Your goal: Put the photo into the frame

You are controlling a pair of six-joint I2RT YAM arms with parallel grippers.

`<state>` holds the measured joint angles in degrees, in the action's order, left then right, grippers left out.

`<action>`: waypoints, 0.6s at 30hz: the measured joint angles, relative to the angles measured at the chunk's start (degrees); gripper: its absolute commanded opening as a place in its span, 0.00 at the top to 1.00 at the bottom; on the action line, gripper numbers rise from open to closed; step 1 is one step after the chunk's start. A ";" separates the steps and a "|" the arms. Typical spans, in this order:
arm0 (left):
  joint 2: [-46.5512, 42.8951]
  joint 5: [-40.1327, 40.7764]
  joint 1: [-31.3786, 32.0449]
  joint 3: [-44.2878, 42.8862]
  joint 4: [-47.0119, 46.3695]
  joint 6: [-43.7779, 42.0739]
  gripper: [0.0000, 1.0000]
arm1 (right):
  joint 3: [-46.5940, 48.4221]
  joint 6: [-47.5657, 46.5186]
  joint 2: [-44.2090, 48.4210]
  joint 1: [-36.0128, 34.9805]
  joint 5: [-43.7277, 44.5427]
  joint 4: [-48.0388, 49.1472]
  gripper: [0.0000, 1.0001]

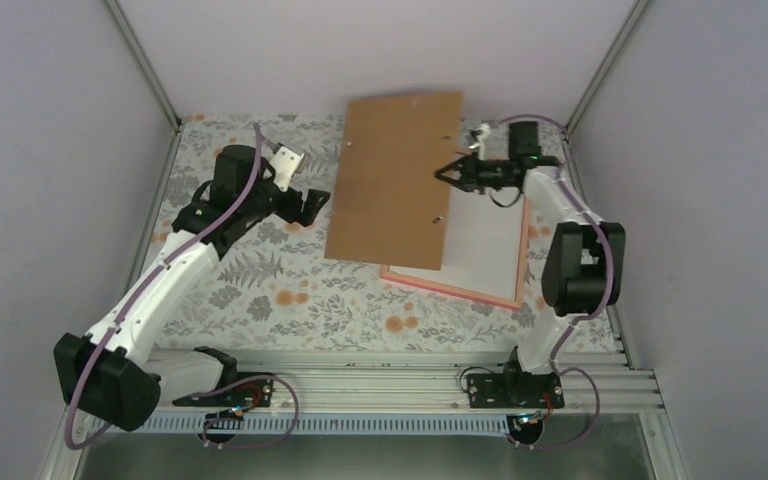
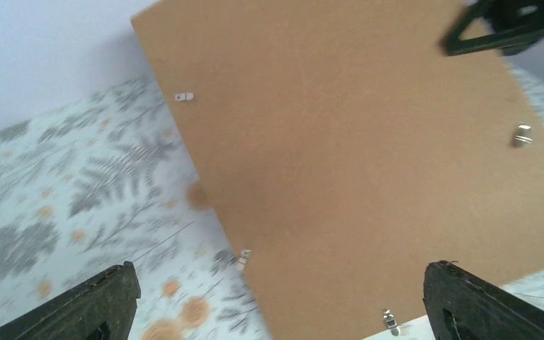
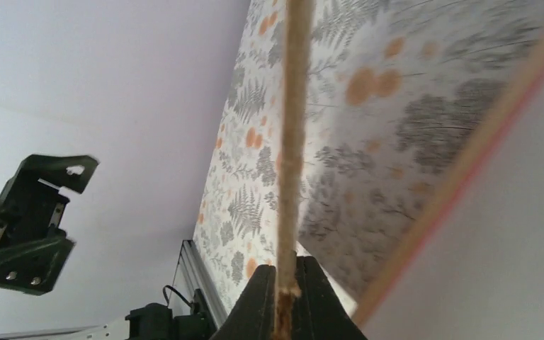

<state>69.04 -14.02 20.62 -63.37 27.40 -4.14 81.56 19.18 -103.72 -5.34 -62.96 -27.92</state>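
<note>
My right gripper (image 1: 447,172) is shut on the right edge of a plain brown board (image 1: 395,180), which it holds tilted above the table. In the right wrist view the board's thin edge (image 3: 294,142) runs up from between the closed fingers (image 3: 258,304). Below it the pink-bordered frame (image 1: 455,287) lies flat, with a white sheet (image 1: 485,250) inside. I cannot tell whether that sheet is the photo's back; no printed side shows. My left gripper (image 1: 312,205) stands open just left of the board with nothing between its fingers (image 2: 106,301).
A floral cloth (image 1: 260,270) covers the table. Lilac walls close in the back and both sides, with metal posts (image 1: 145,60) at the far corners. An aluminium rail (image 1: 380,385) carrying the arm bases runs along the near edge. Small metal tabs (image 2: 522,134) sit on the board.
</note>
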 measured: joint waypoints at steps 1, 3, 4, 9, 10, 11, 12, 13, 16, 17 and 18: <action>-0.81 -1.44 0.02 0.46 -0.92 0.07 0.00 | -0.79 -3.48 0.35 2.16 0.13 -1.88 0.96; -3.08 -4.83 1.09 2.29 -3.63 0.22 0.00 | -1.81 -7.98 0.61 6.60 -1.49 -5.44 0.96; -3.87 -6.32 1.62 2.97 -4.55 0.31 0.00 | -2.05 -10.60 0.70 8.22 -1.81 -7.50 0.96; -1.97 -10.78 2.38 3.21 -6.36 0.42 0.00 | -2.56 -21.49 1.01 11.96 -4.98 -16.87 0.96; -0.94 -11.19 2.38 3.21 -6.49 0.46 0.00 | -2.56 -23.71 1.05 12.68 -5.79 -18.86 0.96; -0.04 -11.52 2.38 3.21 -6.69 0.48 0.00 | -2.58 -25.81 1.07 13.46 -6.58 -20.87 0.96; 0.74 -11.78 2.36 3.21 -6.93 0.46 0.00 | -2.60 -27.85 1.07 14.23 -7.06 -22.49 0.96; 1.38 -12.02 2.38 3.21 -7.17 0.44 0.00 | -2.60 -29.86 1.07 15.19 -7.56 -24.20 0.96; 2.86 -12.52 2.38 3.21 -7.74 0.39 0.00 | -2.60 -35.71 1.07 18.60 -8.11 -29.24 0.96; 3.34 -12.55 2.38 3.21 -8.02 0.39 0.00 | -2.60 -37.33 1.07 19.71 -8.28 -30.71 0.96; 3.93 -12.55 2.38 3.21 -8.39 0.39 0.00 | -2.60 -38.93 1.07 20.79 -8.39 -32.11 0.96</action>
<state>72.97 -26.57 23.00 -60.16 19.00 -3.75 78.96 -19.75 -102.65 15.44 -71.35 -60.03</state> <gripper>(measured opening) 0.999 0.038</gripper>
